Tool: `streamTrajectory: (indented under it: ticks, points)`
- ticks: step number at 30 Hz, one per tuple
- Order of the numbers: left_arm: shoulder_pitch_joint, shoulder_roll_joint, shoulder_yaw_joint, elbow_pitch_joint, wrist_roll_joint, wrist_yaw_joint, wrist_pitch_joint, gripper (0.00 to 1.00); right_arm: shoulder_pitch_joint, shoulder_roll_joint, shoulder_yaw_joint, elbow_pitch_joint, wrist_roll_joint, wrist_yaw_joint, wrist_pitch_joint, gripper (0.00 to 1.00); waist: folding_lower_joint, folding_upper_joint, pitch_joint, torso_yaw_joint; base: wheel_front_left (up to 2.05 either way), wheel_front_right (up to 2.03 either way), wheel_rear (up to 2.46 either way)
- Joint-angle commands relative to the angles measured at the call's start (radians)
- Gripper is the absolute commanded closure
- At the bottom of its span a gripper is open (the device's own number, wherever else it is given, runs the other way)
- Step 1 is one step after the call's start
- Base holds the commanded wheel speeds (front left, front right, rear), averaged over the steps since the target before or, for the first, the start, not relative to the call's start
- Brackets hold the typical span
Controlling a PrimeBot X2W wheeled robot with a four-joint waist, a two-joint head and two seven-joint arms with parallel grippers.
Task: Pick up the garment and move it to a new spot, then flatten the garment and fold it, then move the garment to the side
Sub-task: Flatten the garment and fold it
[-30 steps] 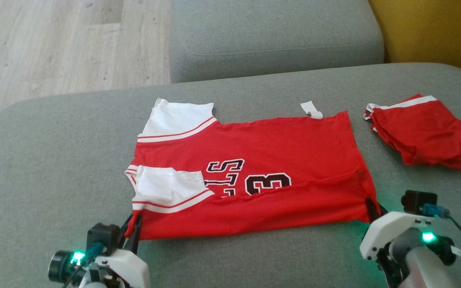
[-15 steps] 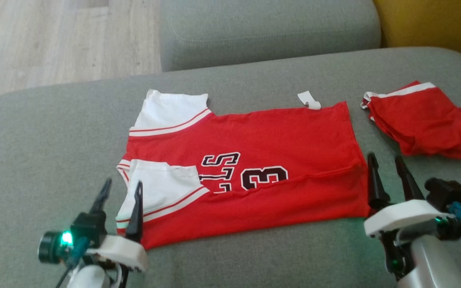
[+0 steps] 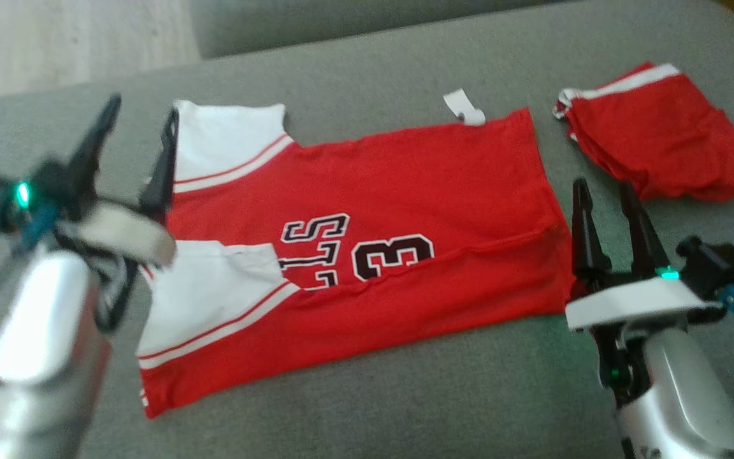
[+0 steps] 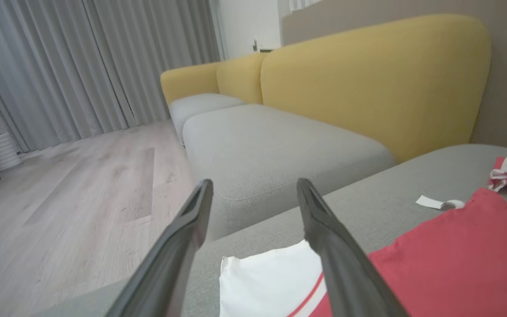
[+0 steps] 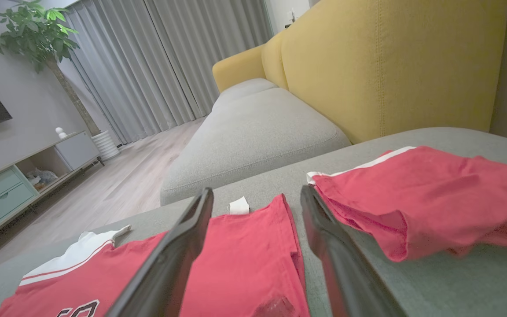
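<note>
A red jersey (image 3: 367,255) with white sleeves and black lettering lies flat on the grey sofa seat (image 3: 354,395), its near long edge folded up over the body. My left gripper (image 3: 143,109) hovers open beside the far white sleeve (image 3: 220,143), holding nothing; the left wrist view has that sleeve (image 4: 266,281) under its right finger. My right gripper (image 3: 601,185) stands open just past the jersey's right hem (image 3: 548,210), empty. In the right wrist view the hem (image 5: 286,237) lies between the fingers.
A second red garment (image 3: 654,134) with a white band lies bunched at the right of the seat, close to my right gripper. A small white tag (image 3: 464,107) sits at the jersey's far edge. Another grey seat (image 4: 275,149) and yellow backrest (image 5: 390,66) lie beyond; wood floor (image 4: 73,198) at left.
Both grippers let go of the jersey's near corners and opened. The left one rose and moved far up beside the far sleeve; the right lifted near the hem. The camera tilted down.
</note>
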Motion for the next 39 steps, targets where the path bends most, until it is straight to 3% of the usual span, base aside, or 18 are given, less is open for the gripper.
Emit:
streamTrajectory:
  ticks: [1, 4, 7, 12, 19, 33, 38, 39]
  points:
    - [-0.066, 0.043, 0.031, -0.014, -0.007, -0.009, 0.025, 0.0, -0.043, -0.003, 0.03, -0.038, 0.009, -0.001, -0.013, 0.0, -0.0002, -0.0001, 0.047, -0.035, 0.0, 0.0, 0.0]
    - [-0.177, 0.089, 0.003, 0.046, -0.037, -0.05, 0.124, 0.0, -0.069, -0.003, 0.046, -0.052, 0.022, -0.001, -0.018, 0.0, -0.0002, -0.0001, 0.093, -0.061, 0.0, 0.0, 0.0]
    - [-0.27, 0.142, -0.049, 0.109, -0.077, -0.065, 0.21, 0.0, -0.092, -0.003, 0.061, -0.063, 0.036, -0.001, -0.024, 0.0, -0.0002, -0.0001, 0.139, -0.086, 0.0, 0.0, 0.0]
    - [-0.37, 0.249, -0.228, 0.185, -0.204, -0.066, 0.348, 0.0, -0.12, -0.003, 0.092, -0.067, 0.063, -0.001, -0.033, 0.0, -0.0002, -0.0001, 0.201, -0.123, 0.0, 0.0, 0.0]
    - [-0.466, 0.343, -0.336, 0.299, -0.326, -0.067, 0.4, 0.0, -0.146, -0.003, 0.124, -0.072, 0.087, -0.001, -0.04, 0.0, -0.0002, -0.0001, 0.259, -0.164, 0.0, 0.0, 0.0]
    - [-0.554, 0.363, -0.378, 0.5, -0.472, -0.067, 0.403, 0.0, -0.153, -0.003, 0.166, -0.075, 0.098, -0.001, -0.041, 0.0, -0.0002, -0.0001, 0.304, -0.211, 0.0, 0.0, 0.0]
    - [-0.562, 0.356, -0.418, 0.514, -0.52, -0.067, 0.442, 0.0, -0.145, -0.003, 0.156, -0.072, 0.09, -0.001, -0.041, 0.0, -0.0002, -0.0001, 0.307, -0.209, 0.0, 0.0, 0.0]
    - [-0.559, 0.353, -0.429, 0.51, -0.532, -0.067, 0.454, 0.04, -0.145, -0.003, 0.152, -0.069, 0.089, -0.001, -0.041, 0.0, -0.0002, -0.0001, 0.305, -0.207, 0.0, 0.0, 0.0]
